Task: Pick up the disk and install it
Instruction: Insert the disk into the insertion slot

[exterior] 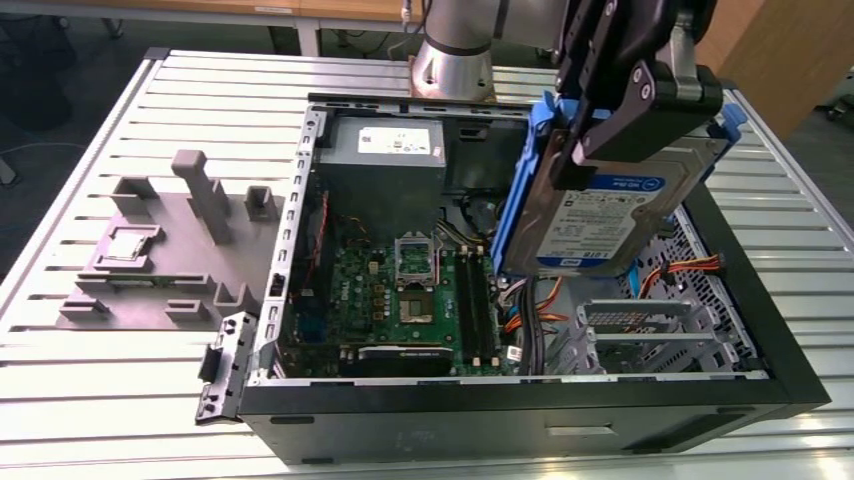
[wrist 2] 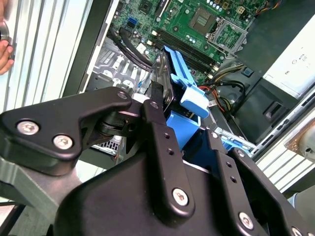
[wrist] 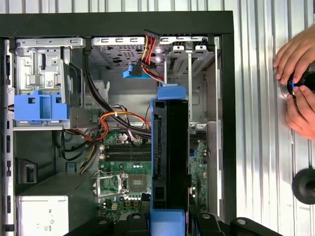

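while aloft above the open computer case [exterior: 534, 415], the disk [exterior: 587, 190], white-and-blue label [exterior: 601, 228] outward, tight between the fingers [exterior: 625, 118]

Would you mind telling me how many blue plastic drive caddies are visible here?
2. The first caddy wraps the disk that the gripper holds above the case; the bare caddy sits in the metal drive cage. Others may be hidden.

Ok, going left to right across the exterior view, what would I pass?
A grey fixture block on the table → green motherboard → the disk, upright, clamped in the gripper → black side wall of the computer case.
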Available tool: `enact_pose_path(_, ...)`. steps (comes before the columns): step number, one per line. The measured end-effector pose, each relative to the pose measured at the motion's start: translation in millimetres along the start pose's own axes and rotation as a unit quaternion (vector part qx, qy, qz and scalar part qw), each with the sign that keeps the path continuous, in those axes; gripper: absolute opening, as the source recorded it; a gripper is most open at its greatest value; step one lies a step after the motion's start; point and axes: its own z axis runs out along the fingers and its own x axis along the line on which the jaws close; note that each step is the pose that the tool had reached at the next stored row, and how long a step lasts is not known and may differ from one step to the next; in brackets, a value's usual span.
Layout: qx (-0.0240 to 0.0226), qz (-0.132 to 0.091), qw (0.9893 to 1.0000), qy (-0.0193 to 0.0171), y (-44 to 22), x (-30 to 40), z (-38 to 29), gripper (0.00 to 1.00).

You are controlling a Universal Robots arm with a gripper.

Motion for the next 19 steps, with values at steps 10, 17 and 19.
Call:
enact_pose_path(10,0.0003,0.000,1.0000,0.0000,15.4,-1.3,2.6,0.37)
enact_pose_path(17,0.0002,0.000,1.0000,-0.0030,25.5,-3.1,5.3,0.37)
enact_pose_path(19,0.0001,0.000,1.0000,-0.0046,25.8,-5.5,5.7,0.37)
